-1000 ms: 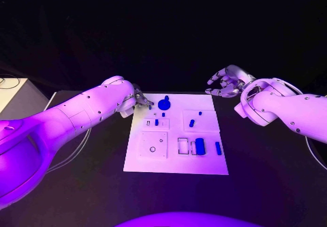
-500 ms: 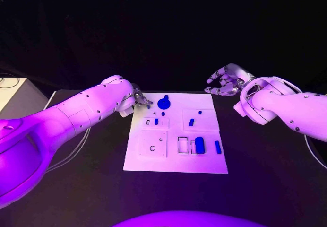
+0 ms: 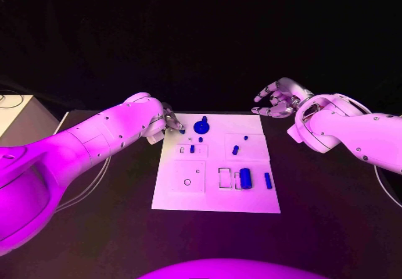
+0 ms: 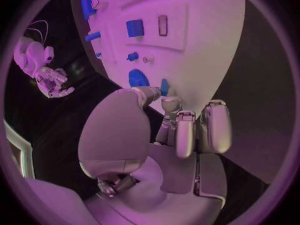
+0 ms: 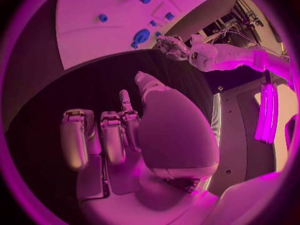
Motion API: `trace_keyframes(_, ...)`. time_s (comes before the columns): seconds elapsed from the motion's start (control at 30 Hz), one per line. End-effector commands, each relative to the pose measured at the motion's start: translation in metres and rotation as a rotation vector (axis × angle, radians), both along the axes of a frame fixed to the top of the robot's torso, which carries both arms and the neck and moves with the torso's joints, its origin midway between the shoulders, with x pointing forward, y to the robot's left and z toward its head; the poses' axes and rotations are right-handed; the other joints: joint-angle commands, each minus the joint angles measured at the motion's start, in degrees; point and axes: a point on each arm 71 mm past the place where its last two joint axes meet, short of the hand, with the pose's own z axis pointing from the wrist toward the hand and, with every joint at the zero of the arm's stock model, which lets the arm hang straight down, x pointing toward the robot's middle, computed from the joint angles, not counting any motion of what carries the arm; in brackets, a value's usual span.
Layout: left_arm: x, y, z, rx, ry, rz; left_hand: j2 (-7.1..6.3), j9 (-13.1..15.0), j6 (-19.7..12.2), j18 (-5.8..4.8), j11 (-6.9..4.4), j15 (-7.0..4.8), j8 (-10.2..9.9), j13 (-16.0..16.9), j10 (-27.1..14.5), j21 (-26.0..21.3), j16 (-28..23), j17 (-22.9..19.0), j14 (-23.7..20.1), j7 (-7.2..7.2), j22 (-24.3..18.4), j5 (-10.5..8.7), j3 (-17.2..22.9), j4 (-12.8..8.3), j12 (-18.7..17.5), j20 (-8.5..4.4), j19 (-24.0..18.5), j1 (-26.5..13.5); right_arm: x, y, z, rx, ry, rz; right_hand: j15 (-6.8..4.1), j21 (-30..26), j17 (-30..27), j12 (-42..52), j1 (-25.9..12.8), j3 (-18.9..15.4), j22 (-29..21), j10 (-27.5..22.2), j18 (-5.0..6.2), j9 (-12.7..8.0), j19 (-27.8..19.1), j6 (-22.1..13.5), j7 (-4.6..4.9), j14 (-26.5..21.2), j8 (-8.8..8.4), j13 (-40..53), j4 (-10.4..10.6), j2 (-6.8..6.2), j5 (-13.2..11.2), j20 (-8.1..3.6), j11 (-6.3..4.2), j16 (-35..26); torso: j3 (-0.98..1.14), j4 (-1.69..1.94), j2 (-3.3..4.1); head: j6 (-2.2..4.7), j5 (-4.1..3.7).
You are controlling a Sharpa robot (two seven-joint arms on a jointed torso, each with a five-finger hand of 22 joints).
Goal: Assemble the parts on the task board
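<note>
looking down on a black table (image 3: 335, 232) with a white board (image 3: 216, 200) lying flat in its middle. left arm (image 3: 83, 145) reaching in from the left side, its hand (image 3: 170, 123) at the board's far left corner. in the left wrist view, that hand (image 4: 181, 130) pinching a small blue part (image 4: 164, 87) between thumb and a fingertip, right at the board's edge, other fingers curled in alongside. just beside it, lying on the board, a larger round blue part (image 3: 201, 127) with a short stem, seen also from the wrist (image 4: 137, 78).

right hand (image 3: 279, 99) hovering beyond the board's far right corner, well apart from the board, off over the dark table, holding nothing. fingers curled inward but spread from one another, palm turned toward the board; from its own wrist (image 5: 125, 130) fingers bent loosely over bare tabletop, no part among them.

spread over the board, more blue parts: a small upright piece (image 3: 191, 149) in the left middle panel, a tiny peg just beyond it; a small dot (image 3: 246, 138) and a short slanted bar (image 3: 235, 150) in the right middle panel; a thick rounded block (image 3: 246, 178) standing beside a rectangular slot (image 3: 225, 178) nearer the robot, and a thin bar (image 3: 268, 181) just to its right. a square panel (image 3: 189, 176) with a small round hole on the near left of the board.

a pale box (image 3: 15, 116) sitting off the table's far left side.
</note>
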Motion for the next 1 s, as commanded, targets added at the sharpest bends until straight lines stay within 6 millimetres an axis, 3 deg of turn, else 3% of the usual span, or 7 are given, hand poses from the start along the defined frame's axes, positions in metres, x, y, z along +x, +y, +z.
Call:
trace_keyframes(0.03, -0.001, -0.003, 0.002, -0.037, -0.004, -0.014, -0.16, 4.82, -0.36, 0.24, 0.03, -0.31, 2.19, 0.04, 0.29, 0.40, 0.25, 15.10, 6.06, 0.01, 0.11, 0.43, 6.98, -6.30, 0.17, -0.34, 0.02, -0.35, 0.000, 0.001, 0.001, -0.006, -0.011, 0.008, -0.08, -0.27, 15.10, -0.23, -0.49, 0.36, 10.28, -0.07, 0.25, 0.05, 3.76, -0.29, -0.05, 5.97, 0.30, 9.54, 0.04, -0.09, 0.33, -0.37, 0.00, 0.25, -0.03, 0.00, 0.00, 0.03, 0.00)
trace_keyframes(0.3, -0.006, -0.003, 0.006, -0.078, -0.016, -0.012, -0.90, 5.91, -0.12, 0.15, -0.01, -0.38, 3.11, 0.29, 0.82, 0.68, 0.25, 15.10, 6.06, 0.01, 0.65, 1.18, 9.79, -8.26, 0.33, -0.41, 0.33, -1.74, 0.000, 0.000, 0.001, -0.007, -0.012, 0.006, -0.08, -0.35, 15.10, -0.23, -0.60, 0.41, 10.21, -0.06, 0.28, 0.08, 3.73, -0.25, -0.05, 5.97, 0.34, 9.54, 0.08, -0.05, 0.36, -0.37, 0.00, 0.25, -0.01, 0.18, -0.16, 0.19, 0.12)
trace_keyframes(0.37, -0.008, -0.003, 0.008, -0.092, -0.019, -0.012, -1.47, 6.09, 0.33, 0.08, -0.11, -0.48, 3.24, 0.65, 1.33, 0.88, 0.25, 15.10, 6.06, -0.07, 1.03, 2.27, 10.59, -9.07, 0.59, -0.50, 0.58, -2.36, 0.001, -0.001, 0.001, -0.007, -0.012, 0.004, -0.08, -0.35, 15.10, -0.23, -0.60, 0.41, 10.21, -0.06, 0.28, 0.08, 3.73, -0.25, -0.05, 5.97, 0.34, 9.54, 0.08, -0.05, 0.36, -0.37, 0.00, 0.25, -0.01, 0.23, -0.21, 0.22, 0.16)
trace_keyframes(0.43, -0.010, -0.002, 0.010, -0.104, -0.022, -0.014, -2.12, 6.20, 0.95, -0.02, -0.24, -0.62, 3.21, 0.87, 1.84, 1.13, 0.25, 15.10, 6.06, -0.17, 1.50, 5.20, 11.07, -10.03, 0.70, -0.62, 0.90, -3.24, 0.001, -0.001, 0.001, -0.007, -0.012, 0.003, -0.08, -0.35, 15.10, -0.23, -0.60, 0.41, 10.21, -0.06, 0.28, 0.08, 3.73, -0.25, -0.05, 5.97, 0.34, 9.54, 0.08, -0.05, 0.36, -0.37, 0.00, 0.25, 0.02, 0.30, -0.26, 0.25, 0.15)
trace_keyframes(0.47, -0.012, -0.002, 0.011, -0.108, -0.023, -0.016, -2.26, 6.21, 1.17, -0.05, -0.29, -0.67, 3.16, 1.02, 2.05, 1.21, 0.25, 15.10, 6.06, -0.22, 1.65, 5.78, 11.10, -10.35, 0.78, -0.65, 1.00, -3.46, 0.001, -0.002, 0.001, -0.007, -0.012, 0.002, -0.08, -0.35, 15.10, -0.23, -0.60, 0.41, 10.21, -0.06, 0.28, 0.08, 3.73, -0.25, -0.05, 5.97, 0.34, 9.54, 0.08, -0.05, 0.36, -0.37, 0.00, 0.25, 0.01, 0.36, -0.34, 0.21, 0.15)
trace_keyframes(0.7, -0.025, 0.002, 0.019, -0.116, -0.031, -0.023, -2.65, 6.14, 2.10, -0.25, -0.53, -0.90, 2.85, 1.65, 2.93, 1.66, 0.25, 15.10, 6.06, -0.45, 2.58, 7.87, 11.29, -11.37, 1.07, -0.79, 1.59, -4.19, 0.002, -0.005, 0.001, -0.007, -0.010, -0.008, -0.09, -0.33, 15.10, -0.23, -0.70, 0.44, 10.23, -0.06, 0.27, 0.09, 3.74, -0.23, -0.06, 5.97, 0.37, 9.53, 0.11, -0.05, 0.36, -0.37, -0.01, 0.25, 0.04, 0.63, -0.84, 0.03, 0.20)
trace_keyframes(1.0, -0.042, 0.002, 0.027, -0.102, -0.091, -0.036, -2.95, 6.08, 2.91, -0.30, -0.75, -1.11, 2.59, 2.24, 3.71, 1.83, 0.25, 15.10, 6.06, -0.66, 2.87, 9.60, 11.56, -12.10, 1.37, -0.99, 1.81, -4.71, 0.002, -0.010, 0.000, -0.006, -0.005, -0.019, -0.09, -0.33, 15.10, -0.19, -0.74, 0.45, 10.24, -0.02, 0.27, 0.10, 3.74, -0.22, -0.06, 5.97, 0.37, 9.57, 0.12, -0.05, 0.36, -0.37, -0.01, 0.25, -0.07, 0.96, -1.41, -0.26, 0.39)
